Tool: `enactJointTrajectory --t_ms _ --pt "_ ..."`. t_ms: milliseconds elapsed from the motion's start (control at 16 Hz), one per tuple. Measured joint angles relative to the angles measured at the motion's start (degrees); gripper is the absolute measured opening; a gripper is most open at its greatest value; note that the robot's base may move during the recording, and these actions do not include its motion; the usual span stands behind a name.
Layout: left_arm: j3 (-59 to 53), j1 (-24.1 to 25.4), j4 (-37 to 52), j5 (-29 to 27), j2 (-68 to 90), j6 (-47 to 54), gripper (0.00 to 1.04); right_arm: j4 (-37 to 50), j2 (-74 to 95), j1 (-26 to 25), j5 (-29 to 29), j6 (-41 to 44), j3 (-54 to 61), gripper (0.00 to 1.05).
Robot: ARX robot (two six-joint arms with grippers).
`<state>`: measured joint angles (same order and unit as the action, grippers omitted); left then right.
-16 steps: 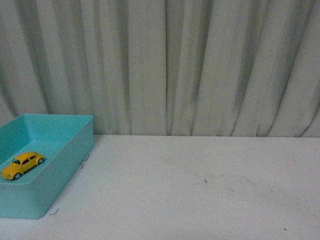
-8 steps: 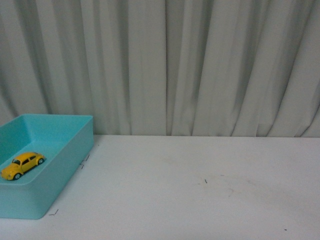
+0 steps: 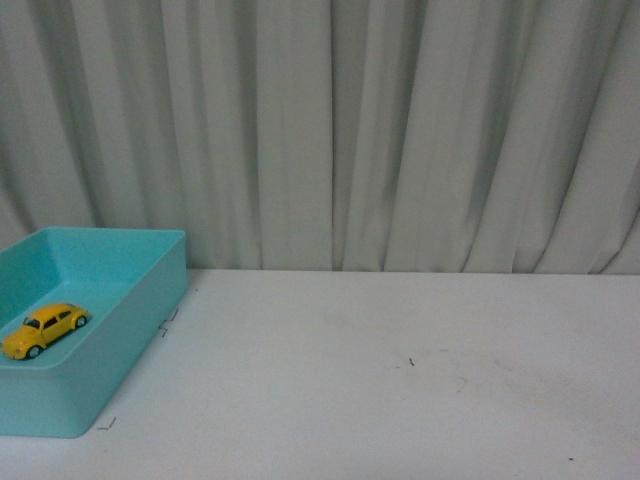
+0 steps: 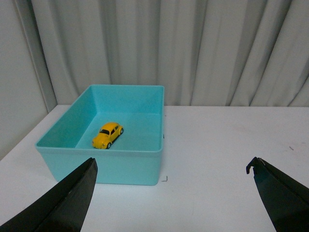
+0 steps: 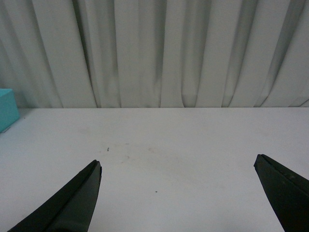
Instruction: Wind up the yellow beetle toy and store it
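yellow beetle toy [image 4: 107, 135] in teal bin [image 4: 126, 166], both arms' fingers [image 4: 67, 200] wide apart, empty, well clear

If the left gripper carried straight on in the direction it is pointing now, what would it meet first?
Probably the near wall of the teal bin, ahead of the open left gripper; the yellow beetle toy lies inside, behind it. Depth is uncertain.

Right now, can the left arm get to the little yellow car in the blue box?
Probably yes. The left gripper is open and faces the yellow beetle toy, which sits alone in the topless teal box; only the near wall needs clearing.
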<state>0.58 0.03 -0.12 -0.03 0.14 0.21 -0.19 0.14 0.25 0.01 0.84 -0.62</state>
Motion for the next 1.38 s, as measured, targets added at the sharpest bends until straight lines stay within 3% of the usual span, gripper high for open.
enactJointTrajectory --t_ms 1378 --pt "0.0 0.0 0.0 0.0 0.0 -0.2 0.98 0.0 0.0 0.0 -0.1 0.0 0.0 0.98"
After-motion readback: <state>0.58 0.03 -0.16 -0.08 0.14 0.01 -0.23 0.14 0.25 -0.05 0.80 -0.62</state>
